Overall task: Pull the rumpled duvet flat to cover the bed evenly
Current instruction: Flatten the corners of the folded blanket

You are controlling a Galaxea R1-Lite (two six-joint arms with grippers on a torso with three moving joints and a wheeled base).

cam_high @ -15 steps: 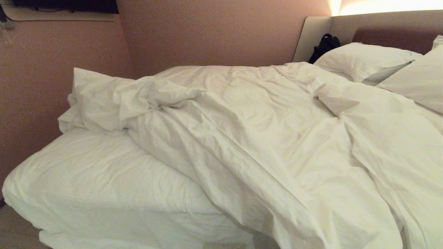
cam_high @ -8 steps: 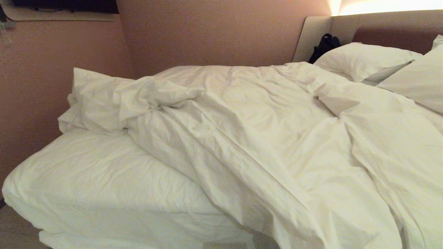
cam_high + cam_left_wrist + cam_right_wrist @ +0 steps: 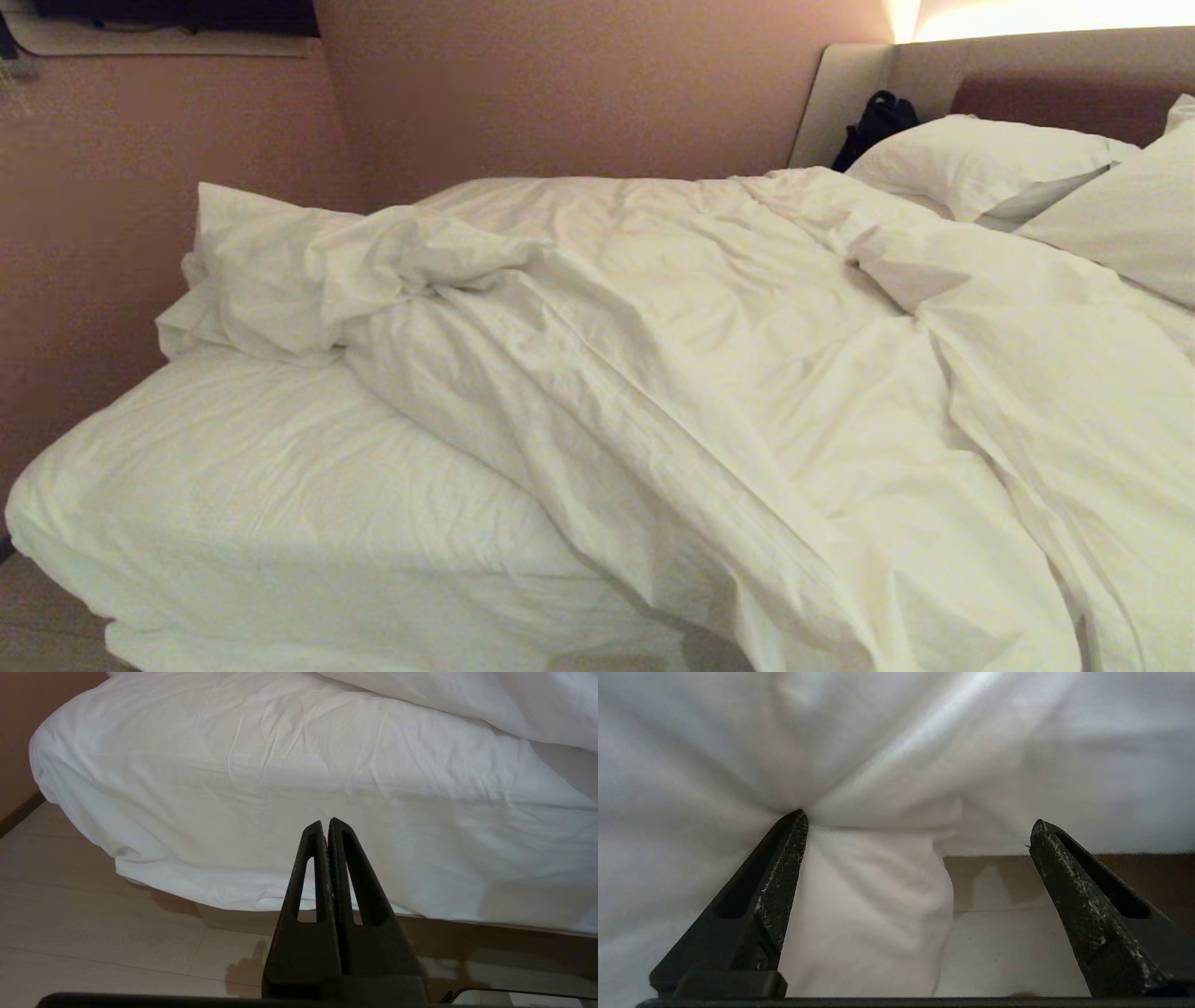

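The duvet (image 3: 709, 373) lies rumpled across the middle and right of the bed (image 3: 261, 485), bunched into a heap at the far left. The near left corner shows only the fitted sheet. Neither gripper shows in the head view. In the right wrist view my right gripper (image 3: 920, 819) stands open low beside the bed. A hanging fold of the duvet (image 3: 868, 905) lies between its fingers, and one fingertip (image 3: 796, 826) touches the cloth. My left gripper (image 3: 325, 823) is shut and empty, low over the floor, facing the sheeted mattress side (image 3: 280, 788).
Two white pillows (image 3: 990, 163) lean at the beige and maroon headboard (image 3: 1055, 93). A black bag (image 3: 878, 121) sits in the far corner by the headboard. A pinkish wall (image 3: 560, 84) runs close along the bed's far side. Pale wood floor (image 3: 93, 933) lies by the bed.
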